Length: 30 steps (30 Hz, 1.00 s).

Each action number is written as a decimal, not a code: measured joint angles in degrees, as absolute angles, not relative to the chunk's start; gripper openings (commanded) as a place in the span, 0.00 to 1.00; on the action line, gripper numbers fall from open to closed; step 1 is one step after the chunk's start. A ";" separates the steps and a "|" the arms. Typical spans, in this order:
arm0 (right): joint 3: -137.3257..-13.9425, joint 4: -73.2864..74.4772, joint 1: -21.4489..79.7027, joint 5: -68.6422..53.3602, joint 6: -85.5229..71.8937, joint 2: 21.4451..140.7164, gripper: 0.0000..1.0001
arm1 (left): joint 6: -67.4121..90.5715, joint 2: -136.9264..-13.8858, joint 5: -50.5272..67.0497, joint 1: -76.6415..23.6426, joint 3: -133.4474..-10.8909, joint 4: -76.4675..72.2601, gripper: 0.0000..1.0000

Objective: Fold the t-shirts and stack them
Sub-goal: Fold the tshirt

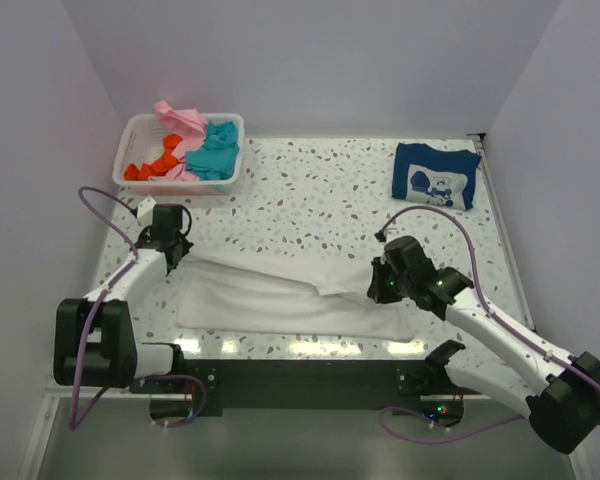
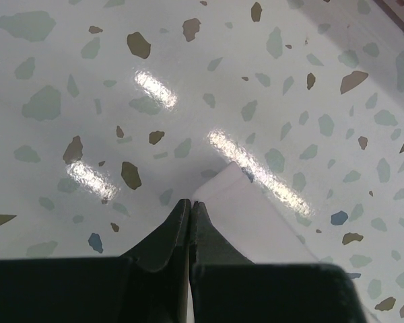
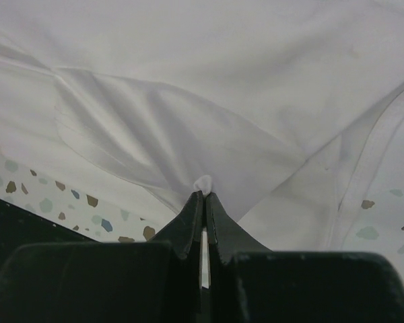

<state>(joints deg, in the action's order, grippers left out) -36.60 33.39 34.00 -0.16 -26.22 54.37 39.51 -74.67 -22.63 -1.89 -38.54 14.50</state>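
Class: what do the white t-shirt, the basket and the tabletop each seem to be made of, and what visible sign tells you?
white t-shirt: soft matte cloth, probably cotton knit; it creases, drapes and has a stitched hem.
basket: white, stiff, probably moulded plastic; thin walls that hold their shape.
tabletop: hard and glossy with speckled chips and lamp glare; terrazzo stone or printed laminate, cannot tell which.

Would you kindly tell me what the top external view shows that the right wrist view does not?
Only the top view: the basket of coloured shirts and the folded navy t-shirt. Only the right wrist: that the right gripper has its jaws shut on a pinch of the white t-shirt, plus its stitched hem. Both: that shirt on the speckled table.
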 measured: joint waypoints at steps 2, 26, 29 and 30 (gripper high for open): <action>-36.42 33.41 34.79 -0.21 -26.61 54.39 0.00 | 39.88 -75.00 -22.79 -1.89 -38.54 14.50 0.00; -36.84 37.41 37.23 -10.02 -24.88 56.31 0.99 | 45.45 -67.13 -23.33 -1.78 -38.87 22.48 1.00; -40.18 37.65 37.23 -9.76 -24.80 57.17 0.99 | 45.41 -66.94 -18.00 -1.78 -38.81 20.73 1.00; -41.08 37.32 37.23 -9.76 -24.86 57.89 0.99 | 45.39 -67.07 -15.88 -1.78 -38.61 19.66 1.00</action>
